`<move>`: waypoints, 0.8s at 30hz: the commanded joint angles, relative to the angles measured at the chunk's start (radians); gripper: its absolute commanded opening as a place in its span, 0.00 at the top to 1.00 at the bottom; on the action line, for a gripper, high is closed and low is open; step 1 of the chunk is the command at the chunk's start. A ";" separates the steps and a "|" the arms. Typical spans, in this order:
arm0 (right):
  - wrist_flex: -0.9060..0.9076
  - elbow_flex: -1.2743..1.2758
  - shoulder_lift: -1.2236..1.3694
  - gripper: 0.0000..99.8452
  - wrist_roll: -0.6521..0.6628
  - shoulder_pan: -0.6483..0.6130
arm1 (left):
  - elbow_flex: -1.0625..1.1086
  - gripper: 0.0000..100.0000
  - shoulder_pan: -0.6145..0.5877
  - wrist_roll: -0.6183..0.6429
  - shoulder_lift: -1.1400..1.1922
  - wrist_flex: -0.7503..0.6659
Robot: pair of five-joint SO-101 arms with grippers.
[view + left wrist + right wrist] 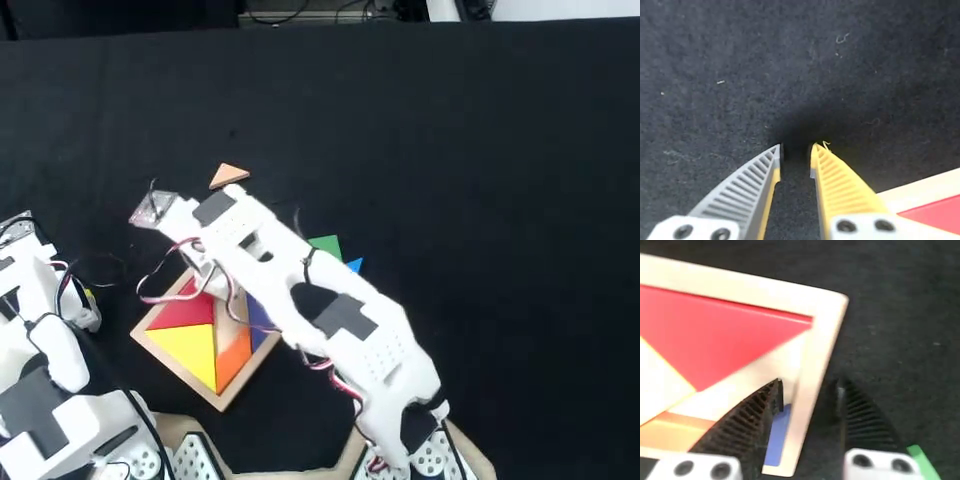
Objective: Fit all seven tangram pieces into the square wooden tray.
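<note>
— Where is the tray sitting?

— The tray is lying on the black desk, near the arms' bases and turned corner-on. A red triangle, a yellow triangle, an orange piece and a blue piece are lying inside it.

— And the others?

— A tan triangle, a green piece and a second blue piece are lying loose on the desk beyond the tray.

— What is the right pincer doing?

— The right pincer is standing partly open astride the tray's rim. One finger is hanging over the tray's bare floor beside the blue piece, the other outside the rim. It is gripping no piece; whether it is pressing the rim, I cannot tell.

— And the left?

— The left pincer is pointing down at bare desk just beside a tray corner, its fingers standing a narrow gap apart and holding nothing.
</note>
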 commanded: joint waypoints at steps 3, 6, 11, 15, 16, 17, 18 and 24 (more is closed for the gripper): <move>-0.032 -0.002 -0.021 0.99 0.124 0.049 | -0.001 0.89 -0.019 0.003 -0.017 -0.014; -0.043 -0.010 -0.024 0.98 0.210 0.074 | -0.001 0.89 -0.019 0.003 -0.017 -0.014; -0.101 -0.044 -0.021 0.99 0.445 0.114 | -0.001 0.89 -0.019 0.003 -0.017 -0.014; -0.101 -0.085 -0.021 0.99 0.683 0.118 | -0.001 0.89 -0.019 0.003 -0.017 -0.012; -0.101 -0.094 -0.021 0.99 0.726 0.117 | -0.001 0.89 -0.019 0.003 -0.015 -0.012; -0.104 -0.099 -0.021 0.99 0.767 0.117 | -0.001 0.89 -0.019 0.003 -0.015 -0.012; -0.104 -0.110 -0.021 0.99 0.810 0.115 | -0.001 0.89 -0.019 0.003 -0.015 -0.012; -0.101 -0.180 -0.019 0.99 0.982 0.112 | -0.001 0.89 -0.019 0.003 -0.015 -0.011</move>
